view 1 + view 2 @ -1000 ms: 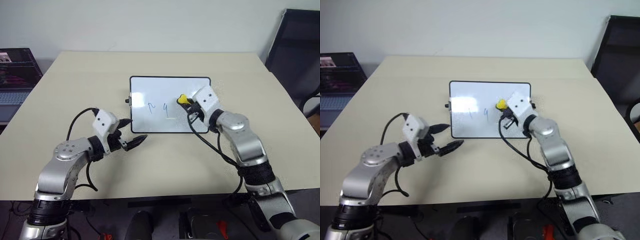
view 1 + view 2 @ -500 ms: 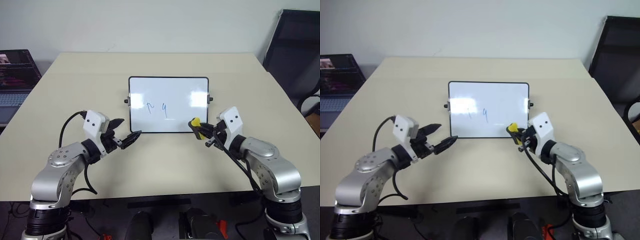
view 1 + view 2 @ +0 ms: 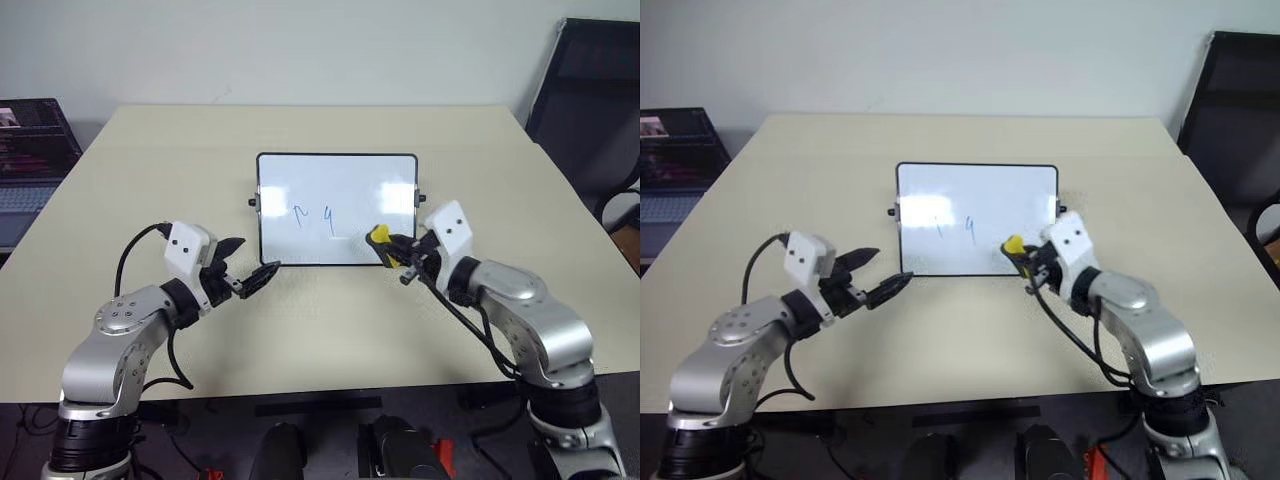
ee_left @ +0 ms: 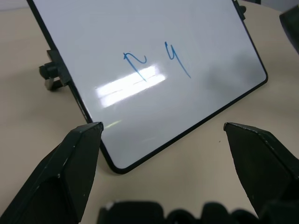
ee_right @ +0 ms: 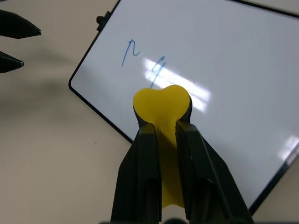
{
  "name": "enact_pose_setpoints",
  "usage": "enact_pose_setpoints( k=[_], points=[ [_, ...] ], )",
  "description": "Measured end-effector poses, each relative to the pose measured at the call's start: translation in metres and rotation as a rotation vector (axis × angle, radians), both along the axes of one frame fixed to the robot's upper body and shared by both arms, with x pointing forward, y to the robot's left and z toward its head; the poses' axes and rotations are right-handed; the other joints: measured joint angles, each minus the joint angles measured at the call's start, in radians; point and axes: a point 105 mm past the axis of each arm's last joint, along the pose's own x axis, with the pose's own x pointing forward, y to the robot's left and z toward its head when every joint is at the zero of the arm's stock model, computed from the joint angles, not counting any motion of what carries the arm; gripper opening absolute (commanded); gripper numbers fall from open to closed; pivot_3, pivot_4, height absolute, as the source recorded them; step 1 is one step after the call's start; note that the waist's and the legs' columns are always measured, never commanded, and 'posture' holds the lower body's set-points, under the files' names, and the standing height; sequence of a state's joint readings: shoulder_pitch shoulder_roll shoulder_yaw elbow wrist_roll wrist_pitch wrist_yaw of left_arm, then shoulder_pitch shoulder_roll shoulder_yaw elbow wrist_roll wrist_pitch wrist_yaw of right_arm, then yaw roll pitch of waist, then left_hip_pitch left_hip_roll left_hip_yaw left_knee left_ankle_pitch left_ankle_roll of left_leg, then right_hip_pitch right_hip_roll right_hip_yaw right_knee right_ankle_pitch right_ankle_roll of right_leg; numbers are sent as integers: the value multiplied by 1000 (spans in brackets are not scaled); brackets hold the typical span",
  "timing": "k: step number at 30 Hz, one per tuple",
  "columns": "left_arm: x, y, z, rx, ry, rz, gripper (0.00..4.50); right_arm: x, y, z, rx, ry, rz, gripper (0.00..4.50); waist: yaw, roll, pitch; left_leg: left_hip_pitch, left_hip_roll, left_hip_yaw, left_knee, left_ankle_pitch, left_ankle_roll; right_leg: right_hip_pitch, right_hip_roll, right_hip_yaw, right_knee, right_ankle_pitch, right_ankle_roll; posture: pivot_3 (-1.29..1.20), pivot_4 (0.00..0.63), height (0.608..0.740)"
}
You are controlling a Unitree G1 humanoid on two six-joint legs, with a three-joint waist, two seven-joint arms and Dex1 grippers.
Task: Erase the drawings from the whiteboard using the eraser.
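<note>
The whiteboard [image 3: 300, 180] stands tilted in the middle of the table. Two small blue drawings [image 3: 316, 213] sit left of its centre, and they also show in the left wrist view [image 4: 154, 60]. My right gripper [image 3: 392, 248] is shut on the yellow eraser [image 3: 379, 237], which hovers at the board's near edge, right of the drawings. In the right wrist view the eraser [image 5: 162, 105] sticks out past the black fingers [image 5: 145, 154]. My left gripper [image 3: 255, 258] stands open and holds nothing, just off the board's near left corner.
A dark laptop [image 3: 30, 150] stands beyond the table's left edge and a black chair [image 3: 590, 100] at the far right. Bare beige table [image 3: 330, 330] stretches between both arms and the near edge. Small black knobs [image 3: 253, 202] stick out at the board's short sides.
My right gripper drew back with the eraser from over the board's middle to its near edge. The left gripper has hardly shifted.
</note>
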State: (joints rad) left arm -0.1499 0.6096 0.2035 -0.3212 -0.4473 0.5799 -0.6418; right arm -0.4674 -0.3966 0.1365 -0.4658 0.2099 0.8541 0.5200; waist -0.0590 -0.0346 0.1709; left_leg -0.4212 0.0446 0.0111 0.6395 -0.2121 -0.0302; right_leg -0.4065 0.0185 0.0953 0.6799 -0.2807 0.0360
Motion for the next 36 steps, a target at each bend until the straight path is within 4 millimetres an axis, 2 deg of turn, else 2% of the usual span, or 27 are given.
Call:
enact_pose_setpoints(
  k=[3, 8, 11, 13, 16, 20, 28, 33, 36],
  points=[
    [2, 4, -1, 17, -1, 11, 4500, 12, 18, 6, -104, -84, 51, 169, 0, 0, 0, 0, 0, 0, 0, 0, 0, 0, 0, 0, 0, 0, 0, 0, 150, 740],
    [6, 3, 0, 56, -18, -9, 4500, 34, 48, 4, -258, -154, 126, 169, 0, -1, 1, 0, 0, 1, 0, 0, 0, 0, 0, 0, 0, 1, -2, 0, 150, 740],
    [6, -6, -3, 103, -22, -60, 4500, 54, 70, 10, -342, -208, 157, 169, 0, -2, 1, 0, 0, 1, 0, 0, 0, -1, 0, 0, 0, 3, -5, 0, 150, 740],
    [7, -12, -3, 111, -27, -85, 4500, 66, 77, 15, -385, -244, 158, 169, 0, -2, 2, -1, 0, 0, -1, 0, 0, -1, 0, -1, 0, 3, -5, 0, 150, 740],
    [7, -15, -1, 120, -39, -103, 4500, 82, 78, 18, -452, -295, 148, 168, 4, -2, 2, -2, -1, 0, -1, 0, 0, -1, -1, -2, 0, 3, -5, 0, 150, 740],
    [8, -15, -1, 127, -40, -106, 4500, 95, 73, 12, -586, -356, 151, 168, 3, -2, 2, -4, -1, -1, -1, 0, 0, -3, -2, -2, 0, 3, -5, 0, 150, 740],
    [9, -23, 0, 132, -51, -142, 4500, 87, 81, -1, -809, -450, 296, 47, 2, -2, 2, -4, -1, -1, 0, 0, 0, -3, -2, -2, 1, 3, -5, 0, 150, 740],
    [10, -25, 3, 131, -52, -146, 4500, 86, 83, -5, -845, -465, 317, 43, 2, -2, 2, -4, -1, -2, 1, 0, 0, -3, -2, -3, 2, 3, -5, 0, 150, 740],
    [10, -25, 2, 131, -46, -148, 4500, 93, 87, 2, -817, -514, 265, 42, 1, -2, 2, -3, 0, -2, 1, 0, 0, -3, -2, -3, 2, 3, -6, 0, 150, 740]
  ],
)
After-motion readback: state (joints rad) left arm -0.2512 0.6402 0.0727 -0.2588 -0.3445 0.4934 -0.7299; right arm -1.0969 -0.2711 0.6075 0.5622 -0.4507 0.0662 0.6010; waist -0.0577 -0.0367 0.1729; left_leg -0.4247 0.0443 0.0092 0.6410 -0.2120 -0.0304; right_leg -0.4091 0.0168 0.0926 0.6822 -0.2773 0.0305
